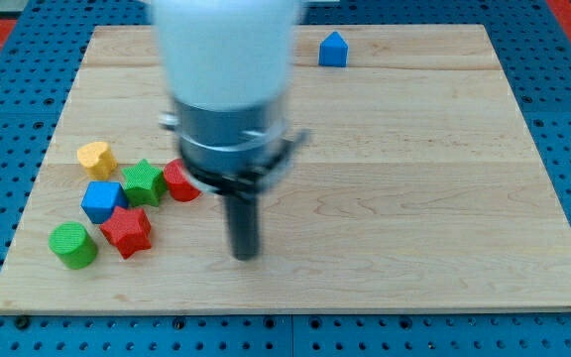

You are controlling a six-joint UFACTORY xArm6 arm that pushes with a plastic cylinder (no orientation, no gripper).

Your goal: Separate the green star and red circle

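The green star [143, 182] lies at the view's left on the wooden board [414, 178]. The red circle [179, 182] sits right beside it on its right, touching or nearly touching, partly hidden behind the arm's body. My tip [245, 255] is at the end of the dark rod, below and to the right of the red circle, a short gap away from it.
A yellow heart [96, 157] lies up-left of the star. A blue cube [102, 201], a red star [128, 231] and a green cylinder [72, 245] cluster below the star. A blue house-shaped block [333, 49] sits near the view's top edge.
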